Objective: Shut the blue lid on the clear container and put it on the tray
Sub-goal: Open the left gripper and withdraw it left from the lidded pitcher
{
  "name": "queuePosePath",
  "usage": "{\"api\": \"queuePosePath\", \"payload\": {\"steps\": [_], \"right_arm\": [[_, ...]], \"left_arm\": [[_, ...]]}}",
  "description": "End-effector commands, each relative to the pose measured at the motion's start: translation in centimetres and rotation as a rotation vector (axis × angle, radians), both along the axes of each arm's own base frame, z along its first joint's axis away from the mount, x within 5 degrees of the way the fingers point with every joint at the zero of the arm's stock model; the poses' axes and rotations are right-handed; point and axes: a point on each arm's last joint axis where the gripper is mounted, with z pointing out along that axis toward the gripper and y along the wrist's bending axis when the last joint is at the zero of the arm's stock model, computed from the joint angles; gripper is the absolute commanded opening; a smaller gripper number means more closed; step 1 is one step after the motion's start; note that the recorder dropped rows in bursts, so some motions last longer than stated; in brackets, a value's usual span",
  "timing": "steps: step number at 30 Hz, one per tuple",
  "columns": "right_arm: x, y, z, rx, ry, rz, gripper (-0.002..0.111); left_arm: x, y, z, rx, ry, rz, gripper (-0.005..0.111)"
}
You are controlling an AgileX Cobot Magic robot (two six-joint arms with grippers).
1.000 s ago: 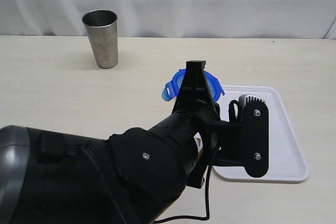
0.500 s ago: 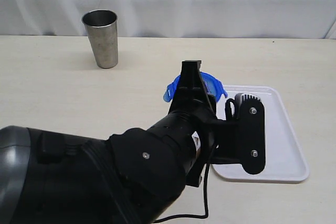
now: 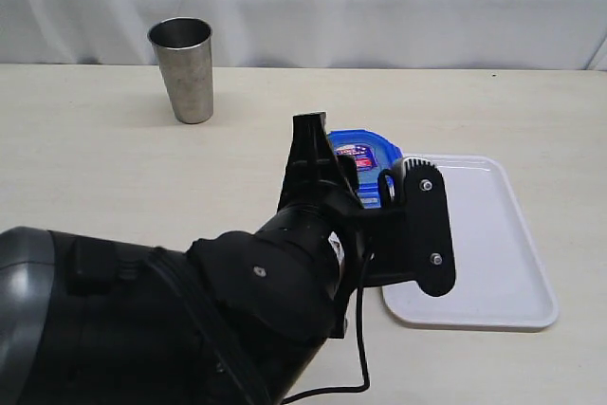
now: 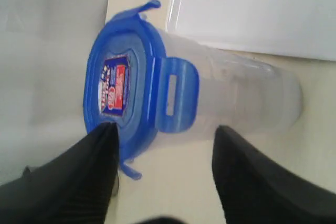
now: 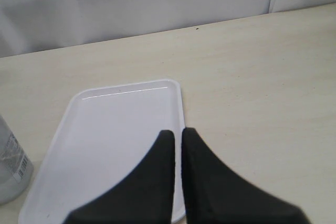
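Left wrist view: your left hand (image 4: 165, 132) is beside the container (image 4: 247, 93), half open, empty; grip below the lid (image 4: 147, 77), upright

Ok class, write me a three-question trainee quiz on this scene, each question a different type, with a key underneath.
1. True or false: the clear container stands on the tray.
2. The blue lid is: A) sitting on the container's mouth; B) lying flat on the tray; C) hanging from a gripper.
3. Which has its jaws shut, the left gripper or the right gripper?
Key: 1 false, it stands beside the tray; 2 A; 3 the right gripper.
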Motion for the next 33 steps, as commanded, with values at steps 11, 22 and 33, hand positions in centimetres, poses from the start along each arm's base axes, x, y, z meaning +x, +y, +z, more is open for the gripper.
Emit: {"api": "queuePosePath", "payload": {"steps": [11, 22, 33], "right_arm": [[0.0, 0.0, 0.0, 0.001, -0.007, -0.001, 0.005], [0.0, 0.0, 0.0, 0.001, -0.007, -0.001, 0.005], [0.0, 0.0, 0.0, 0.001, -0.007, -0.001, 0.005]], "left_arm": [[0.4, 3.8, 0.5, 0.198, -0.059, 0.356, 0.052], [3.5, 10.0, 3.6, -0.189, 0.075, 0.511, 0.052], [5.3, 16.2, 1.3, -0.952, 0.453, 0.084, 0.052]]}}
